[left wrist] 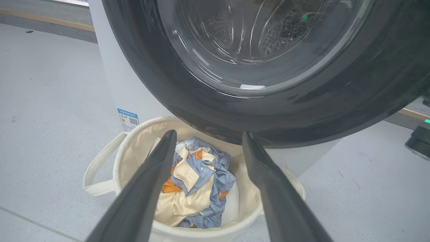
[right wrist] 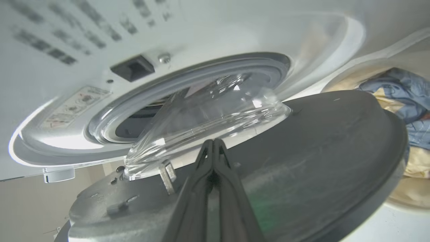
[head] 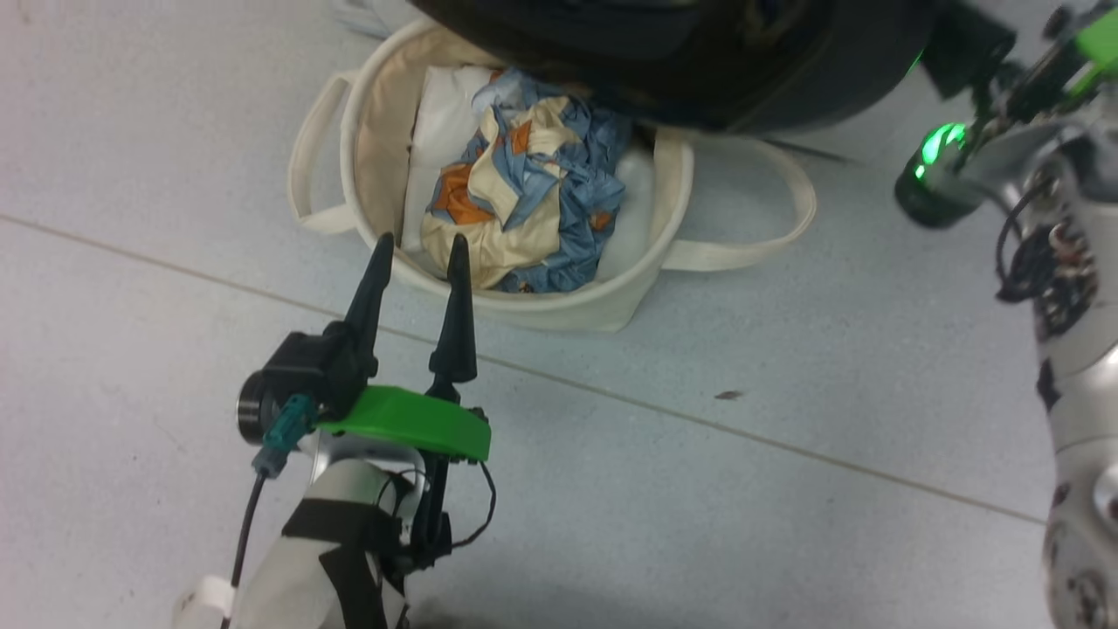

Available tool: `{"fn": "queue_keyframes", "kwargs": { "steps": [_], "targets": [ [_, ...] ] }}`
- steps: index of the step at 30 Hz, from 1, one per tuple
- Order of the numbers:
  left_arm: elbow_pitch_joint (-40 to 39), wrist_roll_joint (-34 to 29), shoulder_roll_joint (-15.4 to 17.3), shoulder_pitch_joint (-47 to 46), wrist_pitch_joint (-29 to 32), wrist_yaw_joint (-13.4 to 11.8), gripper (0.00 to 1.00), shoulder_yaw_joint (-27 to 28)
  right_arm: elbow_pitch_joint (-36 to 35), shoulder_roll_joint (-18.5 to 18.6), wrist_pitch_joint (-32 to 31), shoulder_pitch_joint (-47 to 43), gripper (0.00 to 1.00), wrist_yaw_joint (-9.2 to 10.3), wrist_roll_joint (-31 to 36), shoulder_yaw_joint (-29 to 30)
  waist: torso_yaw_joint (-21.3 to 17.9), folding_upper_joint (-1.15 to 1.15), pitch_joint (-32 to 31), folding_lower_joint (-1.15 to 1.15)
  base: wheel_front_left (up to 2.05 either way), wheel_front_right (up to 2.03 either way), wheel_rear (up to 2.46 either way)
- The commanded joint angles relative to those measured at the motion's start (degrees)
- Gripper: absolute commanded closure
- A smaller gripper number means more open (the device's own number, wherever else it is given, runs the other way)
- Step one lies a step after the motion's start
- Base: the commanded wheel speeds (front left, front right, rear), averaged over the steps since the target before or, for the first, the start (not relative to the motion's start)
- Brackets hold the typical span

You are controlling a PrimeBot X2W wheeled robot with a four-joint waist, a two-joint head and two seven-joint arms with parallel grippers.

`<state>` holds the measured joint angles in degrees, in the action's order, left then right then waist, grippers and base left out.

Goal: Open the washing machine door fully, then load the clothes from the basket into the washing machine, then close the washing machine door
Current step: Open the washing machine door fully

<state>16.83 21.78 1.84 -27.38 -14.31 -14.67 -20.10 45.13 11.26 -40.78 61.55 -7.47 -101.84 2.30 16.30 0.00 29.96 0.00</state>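
Note:
The cream basket (head: 559,306) stands on the floor with the patched blue, cream and orange clothes (head: 515,192) heaped inside. My left gripper (head: 419,240) is open and empty, its fingertips just over the basket's near rim. In the left wrist view the gripper (left wrist: 209,133) points at the clothes (left wrist: 191,188) under the washing machine door (left wrist: 201,101), whose black rim overhangs the basket (left wrist: 118,168). My right gripper (right wrist: 212,141) is shut with nothing in it, its tips lying against the door's inner face (right wrist: 319,141) below the glass bowl (right wrist: 208,114). The door stands partly open from the washing machine (right wrist: 100,33).
The basket's plain white bottom shows on both sides of the clothes. The door (head: 699,52) covers the basket's far rim. My right arm (head: 1066,262) reaches in at the right, a green light glowing on it. Grey floor spreads left of the basket (head: 131,175). A blue label (left wrist: 128,119) sits low on the washer.

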Motion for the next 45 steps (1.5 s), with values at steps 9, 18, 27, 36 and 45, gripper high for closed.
{"fn": "queue_keyframes", "kwargs": {
  "steps": [9,18,27,36,45],
  "targets": [
    [-0.66,-0.89,1.04,7.26,-0.69,1.54,0.00,3.86,-3.30,-7.53,-2.08,-12.95,1.00,-0.02,-0.14,-4.26,-1.10,0.00,-11.61,0.01,0.00,0.00,0.00],
    [0.45,-1.57,1.04,11.00,-0.69,2.21,0.00,4.28,-4.30,-8.35,0.09,-21.64,1.00,-0.02,-8.15,-12.87,-0.91,0.00,-18.00,0.01,0.00,0.00,0.00],
    [0.22,-1.66,1.04,11.94,-0.69,2.43,0.00,5.06,-6.75,-8.37,7.04,-23.23,1.00,-0.02,-16.30,-27.48,-0.17,0.00,-18.39,0.01,0.00,0.00,0.00],
    [0.62,-1.46,1.04,11.49,-0.69,2.28,0.00,4.85,-5.56,-8.37,12.97,-21.85,1.00,-0.02,-14.82,-29.05,-0.23,0.00,-18.79,0.00,0.00,0.00,0.00],
    [1.41,-1.77,1.04,12.04,-0.69,2.85,0.00,5.38,-12.90,-3.40,40.60,-23.29,1.00,-0.02,8.89,-25.48,-2.97,0.00,-21.67,0.00,0.00,0.00,0.00]
  ]
}}
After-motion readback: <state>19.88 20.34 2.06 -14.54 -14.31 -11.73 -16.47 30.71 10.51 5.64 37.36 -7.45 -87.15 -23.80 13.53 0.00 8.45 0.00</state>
